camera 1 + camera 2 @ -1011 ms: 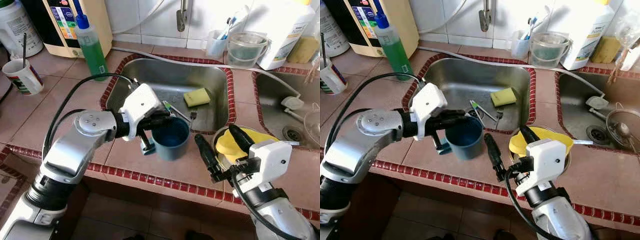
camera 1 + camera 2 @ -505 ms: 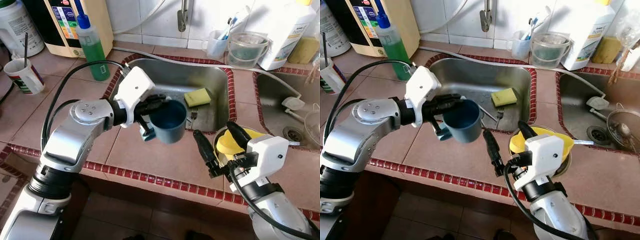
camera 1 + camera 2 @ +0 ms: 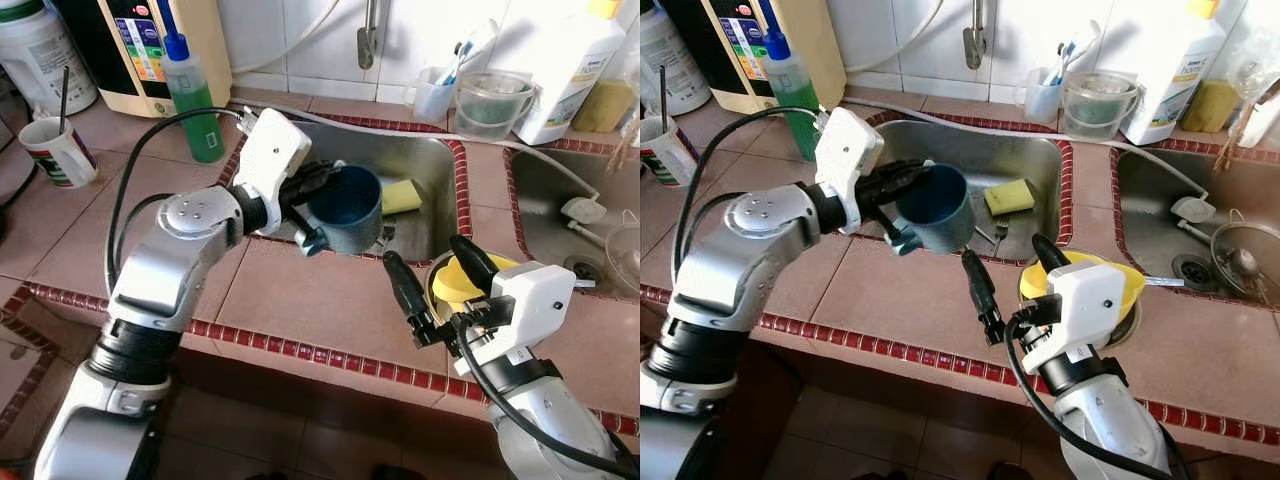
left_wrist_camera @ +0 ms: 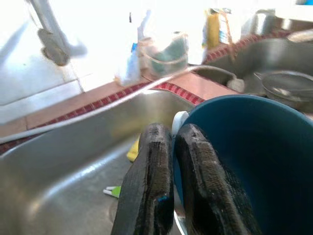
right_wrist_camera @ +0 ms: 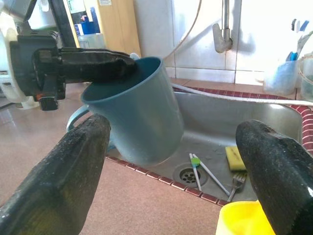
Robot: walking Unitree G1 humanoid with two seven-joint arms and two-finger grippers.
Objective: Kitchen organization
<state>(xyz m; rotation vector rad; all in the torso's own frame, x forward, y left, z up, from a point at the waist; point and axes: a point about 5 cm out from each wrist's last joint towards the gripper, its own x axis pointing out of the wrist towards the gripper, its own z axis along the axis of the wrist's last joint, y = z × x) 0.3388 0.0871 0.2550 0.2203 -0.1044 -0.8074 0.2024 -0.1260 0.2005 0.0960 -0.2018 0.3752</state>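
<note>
The right gripper (image 3: 425, 290) is hanging wide open over the counter edge, the yellow bowl (image 3: 462, 285) just behind it. Beyond, the left gripper (image 3: 312, 190) is pinching the blue cup (image 3: 345, 207) by its rim, tilting it above the sink (image 3: 440, 180), probably to drain it.

Both head views are evenly lit and sharp, with soft, short shadows under the arms on the tiled counter (image 3: 300, 300). The steel sink (image 3: 970, 160) gives a dull sheen, no hard glare. The left wrist view is badly overexposed (the wall (image 4: 98, 44) behind the tap burns to white) and its background is blurred. The right wrist view is clearer, though its near fingers (image 5: 63, 166) are soft.
</note>
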